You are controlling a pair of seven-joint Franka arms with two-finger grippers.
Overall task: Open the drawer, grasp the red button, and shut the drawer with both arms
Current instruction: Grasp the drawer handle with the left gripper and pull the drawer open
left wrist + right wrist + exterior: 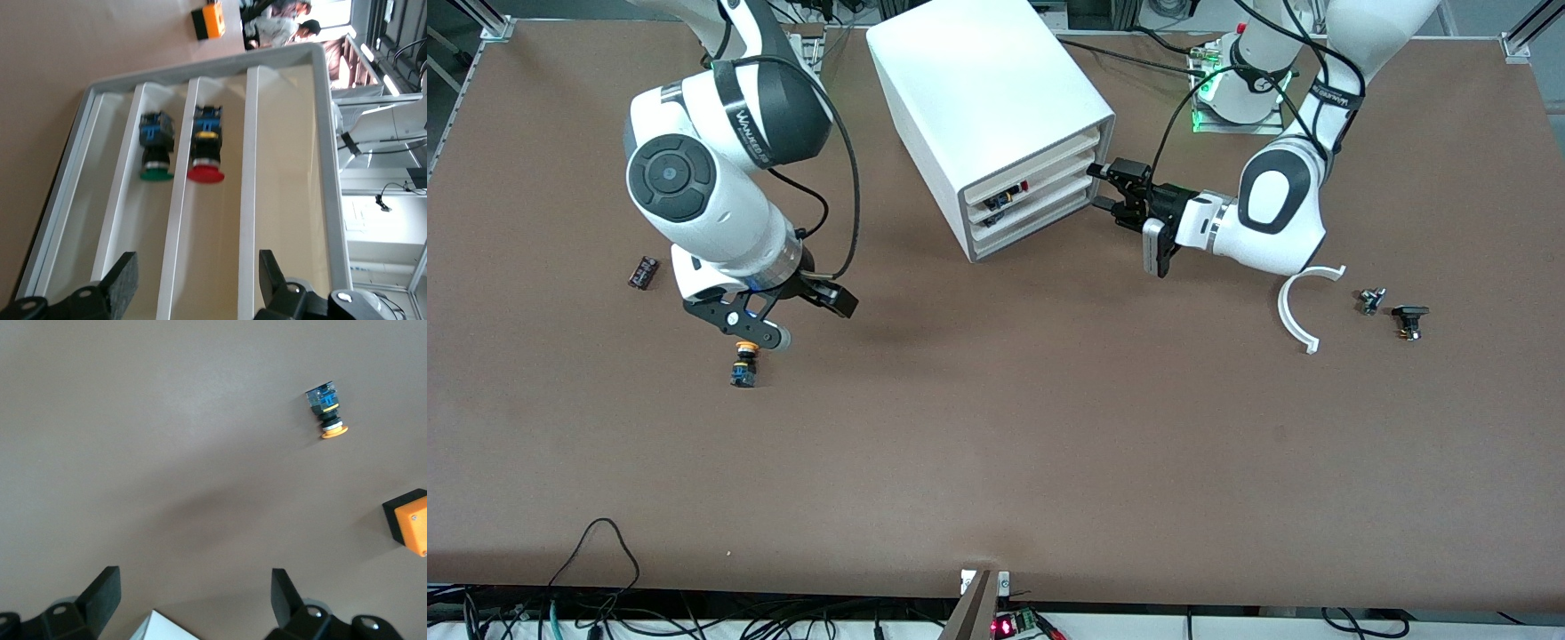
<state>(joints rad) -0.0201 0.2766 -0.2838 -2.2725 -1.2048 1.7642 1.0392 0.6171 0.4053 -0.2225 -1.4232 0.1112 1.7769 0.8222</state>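
Note:
The white cabinet (pixel 987 98) stands at the table's far middle, its front open, showing four compartments. The second compartment from the top is open; it also shows in the left wrist view (pixel 220 227). The red-capped button (pixel 205 152) lies in it, seen through the open front, and shows as a red speck in the front view (pixel 1021 187). My left gripper (pixel 1113 189) is open and empty just in front of the compartments, its fingers (pixel 123 280) spread across them. My right gripper (pixel 791 313) is open and empty over bare table near a yellow-capped button (pixel 743 364).
A green-capped button (pixel 157 152) lies in the compartment below. The yellow-capped button (pixel 327 412) and an orange box (pixel 408 528) show in the right wrist view. A small black part (pixel 643 271), a white curved piece (pixel 1303 307) and two small parts (pixel 1409 320) lie on the table.

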